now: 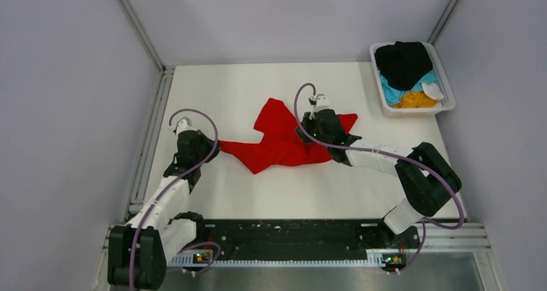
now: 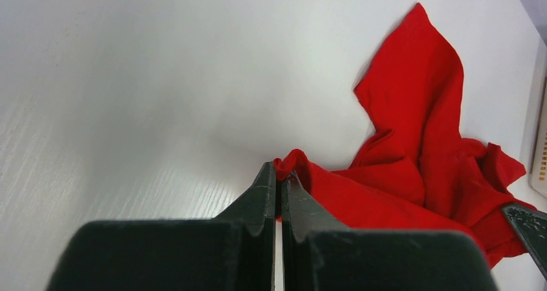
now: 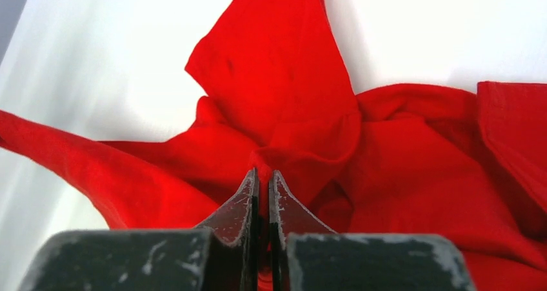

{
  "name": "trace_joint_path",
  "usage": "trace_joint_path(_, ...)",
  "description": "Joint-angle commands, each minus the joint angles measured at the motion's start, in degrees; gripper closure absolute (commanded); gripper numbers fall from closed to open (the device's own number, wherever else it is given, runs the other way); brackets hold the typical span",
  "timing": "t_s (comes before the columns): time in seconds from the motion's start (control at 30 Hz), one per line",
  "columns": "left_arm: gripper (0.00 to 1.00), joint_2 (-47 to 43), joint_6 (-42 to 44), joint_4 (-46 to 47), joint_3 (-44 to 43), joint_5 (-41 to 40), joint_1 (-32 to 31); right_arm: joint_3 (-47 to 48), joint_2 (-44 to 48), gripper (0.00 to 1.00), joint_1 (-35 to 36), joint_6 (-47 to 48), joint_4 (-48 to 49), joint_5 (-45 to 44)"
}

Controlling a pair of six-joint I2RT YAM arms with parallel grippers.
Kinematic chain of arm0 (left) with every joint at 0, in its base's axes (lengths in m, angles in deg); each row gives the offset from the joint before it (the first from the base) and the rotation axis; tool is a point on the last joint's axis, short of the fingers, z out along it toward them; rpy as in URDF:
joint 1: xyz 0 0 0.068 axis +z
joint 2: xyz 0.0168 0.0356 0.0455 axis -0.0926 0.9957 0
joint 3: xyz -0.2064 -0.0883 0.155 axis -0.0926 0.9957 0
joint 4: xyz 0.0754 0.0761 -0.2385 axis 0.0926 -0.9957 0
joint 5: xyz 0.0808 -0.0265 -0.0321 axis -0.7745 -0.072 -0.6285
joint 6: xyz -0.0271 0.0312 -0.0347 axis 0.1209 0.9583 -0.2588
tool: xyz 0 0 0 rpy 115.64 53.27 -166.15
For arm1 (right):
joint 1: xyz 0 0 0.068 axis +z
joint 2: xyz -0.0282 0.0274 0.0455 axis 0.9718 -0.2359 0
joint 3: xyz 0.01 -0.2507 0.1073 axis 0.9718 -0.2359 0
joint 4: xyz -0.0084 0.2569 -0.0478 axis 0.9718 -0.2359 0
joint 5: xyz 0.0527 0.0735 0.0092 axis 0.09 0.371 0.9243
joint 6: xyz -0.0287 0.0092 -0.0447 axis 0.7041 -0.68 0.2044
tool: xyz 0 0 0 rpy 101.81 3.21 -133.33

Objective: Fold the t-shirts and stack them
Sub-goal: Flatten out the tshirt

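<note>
The red t-shirt (image 1: 280, 139) lies crumpled and partly spread in the middle of the table. My left gripper (image 1: 216, 145) is shut on its left tip, pinching a fold of red cloth (image 2: 291, 164) between the fingers, as the left wrist view (image 2: 278, 175) shows. My right gripper (image 1: 302, 135) is shut on a bunched fold near the shirt's middle; in the right wrist view (image 3: 264, 178) red cloth (image 3: 277, 78) fills the space ahead of the jaws. Black (image 1: 403, 62), light blue (image 1: 393, 92) and orange-yellow (image 1: 416, 100) shirts lie in the basket.
A white plastic basket (image 1: 447, 91) stands at the back right corner of the table. Grey walls and metal rails (image 1: 149, 126) border the white table (image 1: 290, 188). The right arm reaches across the right half of the table.
</note>
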Motion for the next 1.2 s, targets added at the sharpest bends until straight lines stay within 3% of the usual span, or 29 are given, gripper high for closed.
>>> trace_joint_path(0.0,1.0,-2.59,0.56,0.47,-1.03,-2.37,0.22,0.18,-0.08,1.0,-0.49,1.51,0.98,-0.87)
trace_joint_path(0.3,1.0,-15.0,0.83,-12.52,-15.79,-5.76,0.22,7.96,26.01,1.0,-0.5,10.3,-15.28,-19.18)
trace_joint_path(0.43,1.0,-22.75,2.86,-16.99,-24.47,-6.33,0.22,15.78,36.23,1.0,-0.49,12.49,-21.76,-18.46)
trace_joint_path(0.57,1.0,-27.5,4.36,-20.24,-36.75,-3.69,0.22,25.47,43.35,1.0,-0.5,13.8,-27.13,-10.72)
trace_joint_path(0.77,1.0,-29.8,6.93,-25.34,-54.69,-5.45,0.22,43.31,48.03,1.0,-0.49,15.6,-36.65,-1.95)
trace_joint_path(0.97,1.0,-30.04,8.84,-25.51,-60.43,-3.69,0.28,49.92,50.15,1.0,-0.5,15.17,-40.28,3.33)
trace_joint_path(1.07,1.0,-28.72,8.88,-25.09,-59.66,-5.11,0.27,49.13,50.03,1.0,-0.49,16.48,-40.6,-1.39)
trace_joint_path(1.17,1.0,-26.62,8.33,-22.34,-54.84,-9.12,0.31,44.93,48.98,1.0,-0.55,18.48,-39.0,-12.5)
